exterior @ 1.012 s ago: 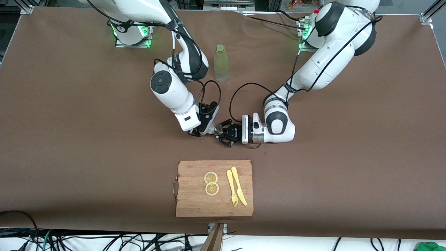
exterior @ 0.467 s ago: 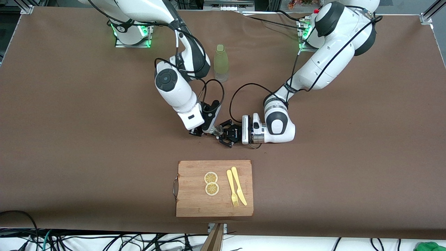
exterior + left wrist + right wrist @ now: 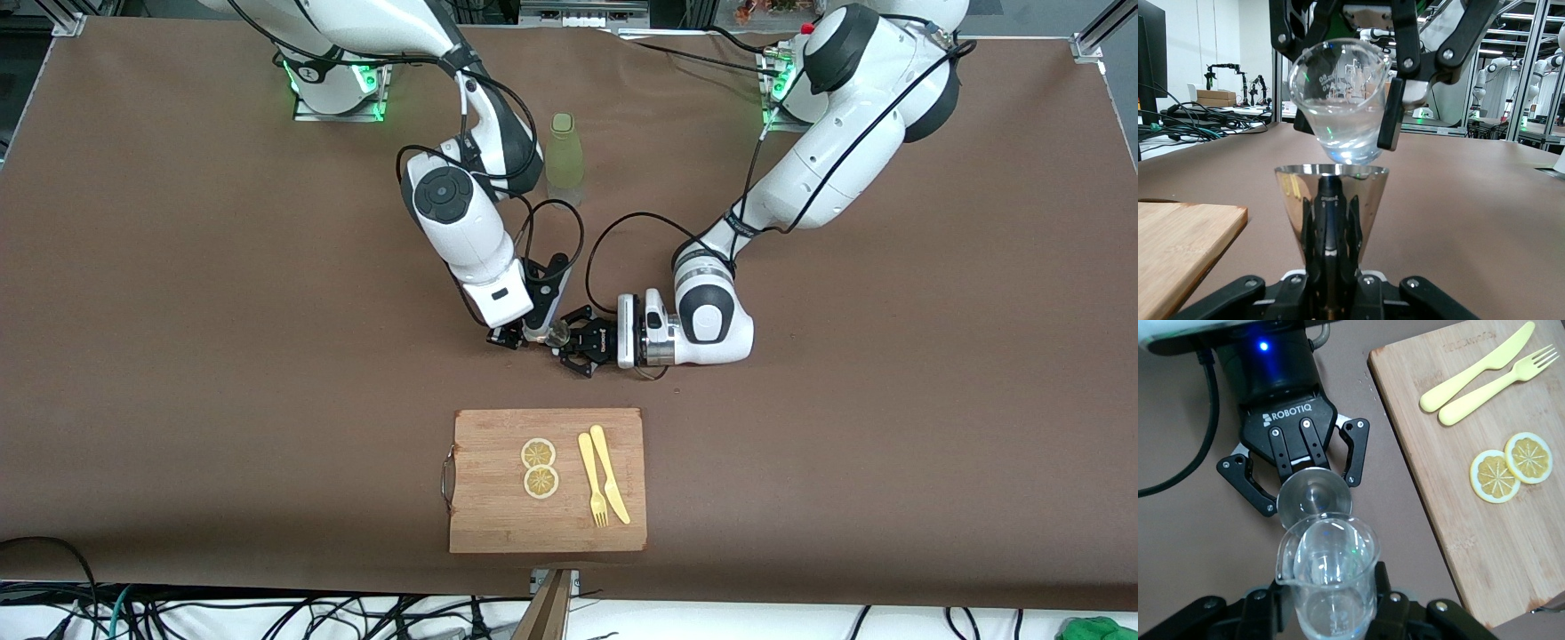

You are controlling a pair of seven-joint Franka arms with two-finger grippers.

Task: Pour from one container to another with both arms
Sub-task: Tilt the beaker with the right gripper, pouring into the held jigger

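Note:
The tiny clear glass cup (image 3: pixel 1328 577) is tilted in the air, and my right gripper (image 3: pixel 1330 590) is shut on it. Directly under it is the open top cone of the silver jigger (image 3: pixel 1331 193). My left gripper (image 3: pixel 1331 230) is shut on the jigger's waist and holds it upright just above the table. In the left wrist view the glass cup (image 3: pixel 1338 100) hangs just over the jigger's rim. In the front view the cup (image 3: pixel 558 334) sits between my right gripper (image 3: pixel 535 336) and my left gripper (image 3: pixel 573 343) at mid-table.
An olive-green bottle (image 3: pixel 564 160) stands near the right forearm, farther from the front camera. A wooden cutting board (image 3: pixel 489 524) lies nearer the camera, carrying two lemon slices (image 3: pixel 539 467), a yellow fork (image 3: pixel 592 484) and a knife (image 3: pixel 610 484).
The right arm's forearm and wrist have swung toward the left arm's end, turning the cup over the jigger. The left arm and jigger have stayed put.

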